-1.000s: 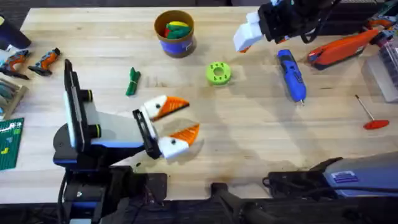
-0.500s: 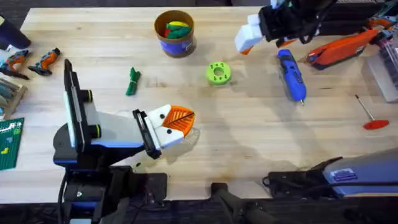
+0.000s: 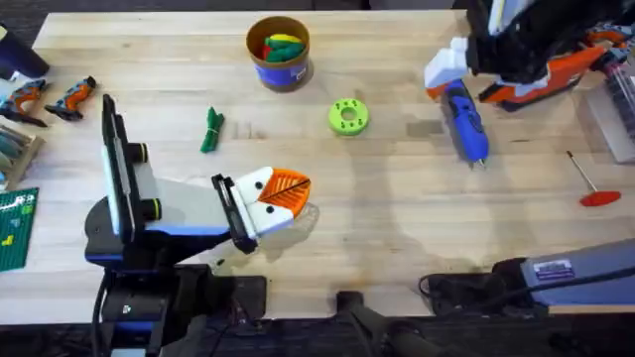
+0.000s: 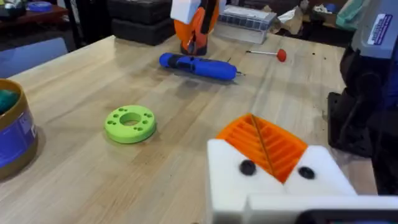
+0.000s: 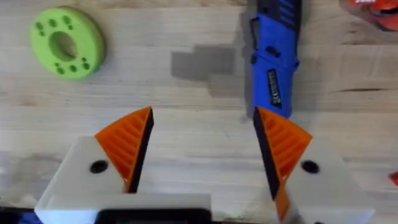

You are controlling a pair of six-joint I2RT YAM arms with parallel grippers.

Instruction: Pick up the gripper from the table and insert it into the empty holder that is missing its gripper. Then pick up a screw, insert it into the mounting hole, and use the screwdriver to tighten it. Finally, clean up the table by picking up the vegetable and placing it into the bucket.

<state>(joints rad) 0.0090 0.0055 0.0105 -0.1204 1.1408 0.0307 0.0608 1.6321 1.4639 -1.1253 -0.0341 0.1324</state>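
Two sets of white fingers with orange ribbed pads over pale wooden worktop (image 3: 397, 218). Left gripper (image 3: 283, 193): near front edge, pads pressed together, nothing between. Small dark green elongated toy vegetable (image 3: 211, 130): lying left of centre, well apart from fingers. Small round brown bucket with blue-purple label (image 3: 279, 53): far centre, yellow, red and green pieces inside. Lime-green round disc (image 3: 347, 116): just right of bucket. Blue pen-shaped screwdriver (image 3: 464, 121): lying flat, right of disc. Right gripper (image 5: 202, 149): fingers spread apart, empty, above screwdriver's far end. Thin red-handled rod (image 3: 590, 184): far right.
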